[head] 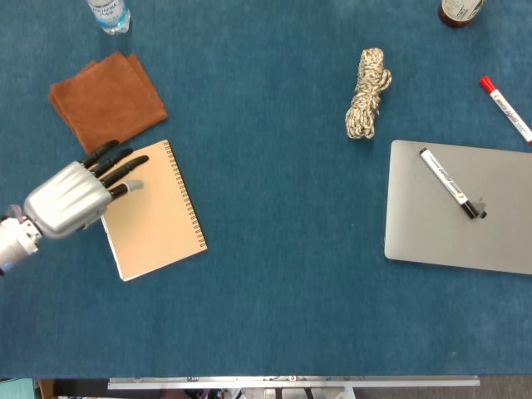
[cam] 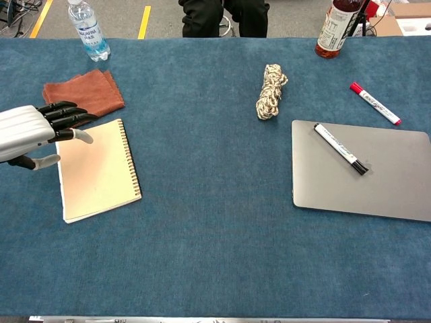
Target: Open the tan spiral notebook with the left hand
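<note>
The tan spiral notebook lies flat on the blue table, its wire binding along the right edge; the chest view shows it too. My left hand hovers over the notebook's upper left corner, fingers stretched out toward the right and holding nothing. In the chest view the left hand sits at the frame's left edge, just left of the notebook and in front of the brown cloth. No right hand shows in either view.
A folded brown cloth lies just beyond the notebook, with a water bottle behind it. A rope bundle lies mid-table. At the right, a grey laptop carries a black marker; a red marker lies nearby.
</note>
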Tool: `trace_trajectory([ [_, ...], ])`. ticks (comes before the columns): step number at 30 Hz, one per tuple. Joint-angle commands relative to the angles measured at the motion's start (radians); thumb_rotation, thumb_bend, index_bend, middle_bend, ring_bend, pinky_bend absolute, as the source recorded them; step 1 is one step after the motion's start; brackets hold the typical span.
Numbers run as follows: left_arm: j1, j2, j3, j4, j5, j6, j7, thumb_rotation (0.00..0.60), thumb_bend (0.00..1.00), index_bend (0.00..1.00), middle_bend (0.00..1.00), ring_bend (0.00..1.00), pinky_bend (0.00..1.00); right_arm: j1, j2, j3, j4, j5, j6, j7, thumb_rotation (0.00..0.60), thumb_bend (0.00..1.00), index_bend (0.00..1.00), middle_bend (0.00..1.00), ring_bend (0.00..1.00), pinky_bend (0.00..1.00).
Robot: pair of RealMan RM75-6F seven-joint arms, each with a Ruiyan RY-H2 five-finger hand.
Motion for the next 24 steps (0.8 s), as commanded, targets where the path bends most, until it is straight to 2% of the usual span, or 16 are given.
trace_trajectory([
  [1,0.044,-0.062,0.009,0.136,0.012,0.090,-0.090,0.600,0.06,0.20,0.00,0.00,0.00,0.003,0.001,0.000,-0.008,-0.002,-0.002,-0.008,0.600,0.12,0.32,0.32,0.24,0.29],
  [10,0.084,-0.124,0.041,0.302,0.027,0.145,-0.204,0.600,0.06,0.15,0.00,0.00,0.00,0.007,0.002,-0.002,-0.024,-0.003,-0.008,-0.025,0.600,0.12,0.32,0.32,0.24,0.29],
  [24,0.094,-0.210,0.072,0.474,0.048,0.166,-0.256,0.600,0.02,0.06,0.00,0.00,0.00,0.005,0.002,-0.007,-0.030,0.008,-0.013,-0.038,0.600,0.12,0.32,0.32,0.24,0.29],
])
